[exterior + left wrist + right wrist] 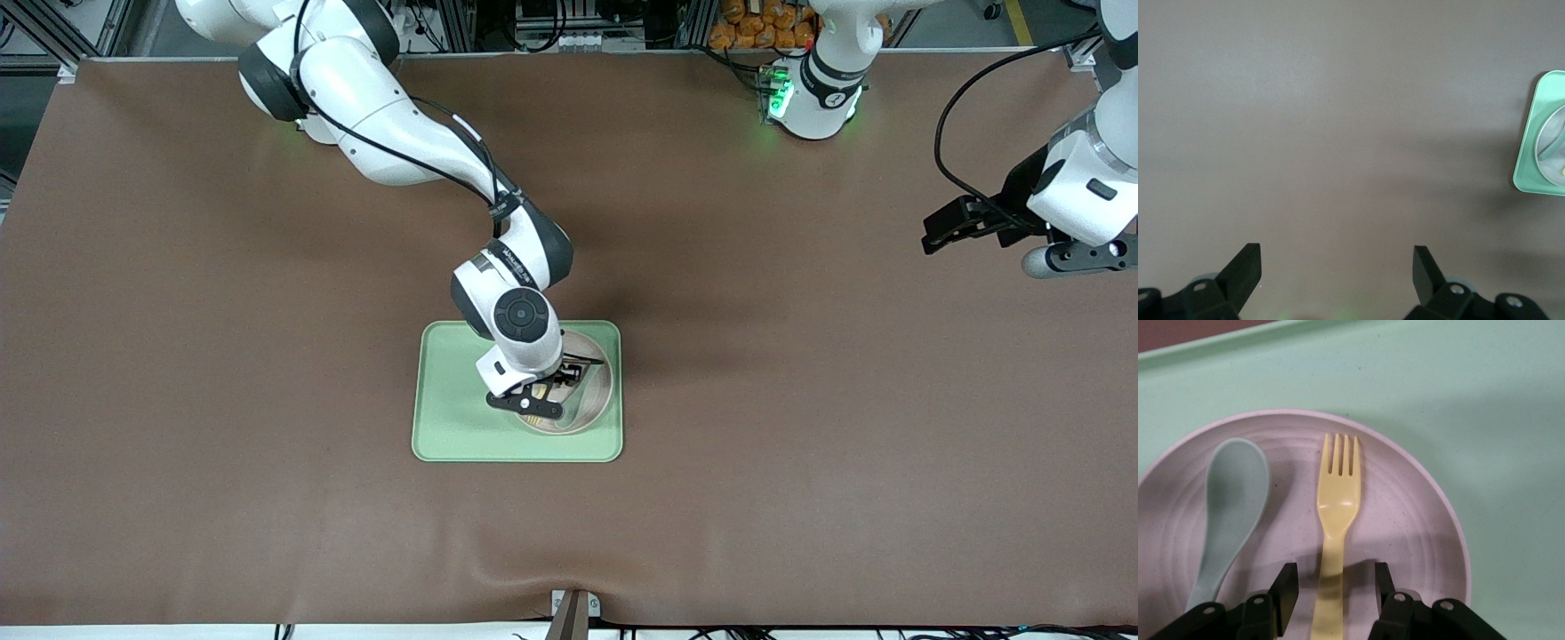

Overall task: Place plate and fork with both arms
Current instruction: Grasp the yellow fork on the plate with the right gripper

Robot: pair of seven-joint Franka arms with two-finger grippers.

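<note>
1. front view: right gripper (544,402) sat low over the plate (594,411) on the green tray (453,418), frame centre; left gripper (944,229) waited over bare table (178,356), upper right.
2. left wrist view: fingers (1245,267) spread wide, holding nothing; tray at right edge.
3. right wrist view: fork (1335,520) lay in the plate beside a green spoon (1231,507); fingers (1286,593) straddled its handle, not yet pinching.

We see a brown table (800,400) covered by a smooth mat, and directly on it, near its middle, lies a rectangular light-green tray (453,418).
</note>
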